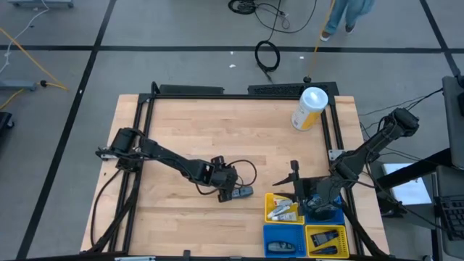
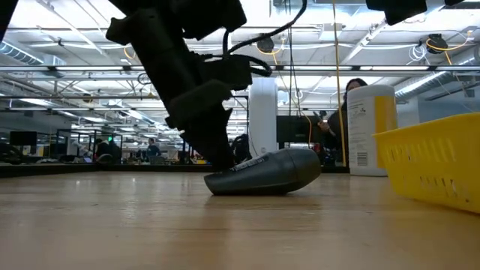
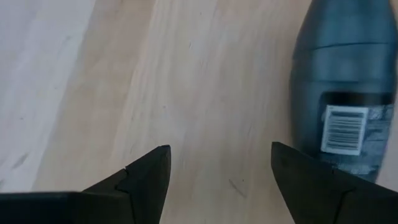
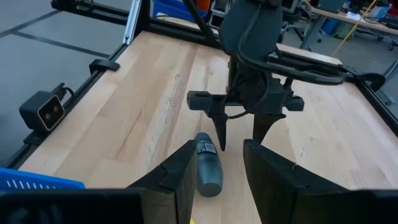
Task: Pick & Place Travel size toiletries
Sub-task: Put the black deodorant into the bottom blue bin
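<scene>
high view: left gripper [image 1: 233, 190], fingers apart, stands just beside the dark grey bottle [image 1: 244, 192] lying on the table [image 1: 181, 130]; right gripper [image 1: 308, 194] hovers over the yellow bin [image 1: 273, 199], fingers part-open.

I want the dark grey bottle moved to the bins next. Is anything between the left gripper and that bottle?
Nothing visible. The left gripper is open and hangs right beside the bottle, which lies on its side on bare table next to one finger, not between the two.
</scene>
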